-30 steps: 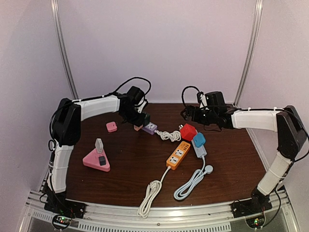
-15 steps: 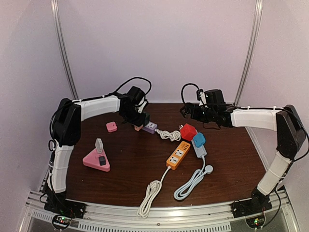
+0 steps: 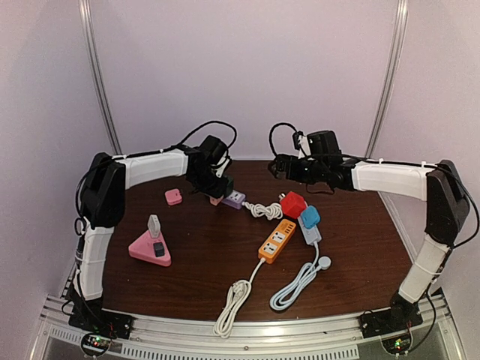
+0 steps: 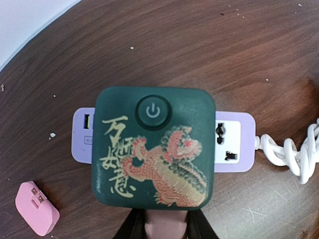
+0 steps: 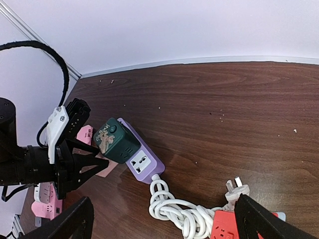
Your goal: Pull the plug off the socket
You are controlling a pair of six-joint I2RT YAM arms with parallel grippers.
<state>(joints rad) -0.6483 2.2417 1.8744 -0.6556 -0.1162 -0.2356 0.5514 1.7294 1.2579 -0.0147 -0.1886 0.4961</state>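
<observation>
Green plug (image 4: 154, 149) sits fully seated on purple socket strip (image 4: 234, 142), back part of table (image 4: 259, 45), just left of centre. L gripper (image 5: 97, 154) is right at the plug's near side. Can't tell if it's clamped on or just short, since the plug blocks the finger pads in L wrist view.

Step, prob.: securing the grip, pull not begun. Next needs a firm pinch, then a straight lift. The strip is light and may come up w/ it.

R gripper (image 5: 164, 211) hangs spread wide, well apart, free to pin the strip. Prongs are hidden.
</observation>
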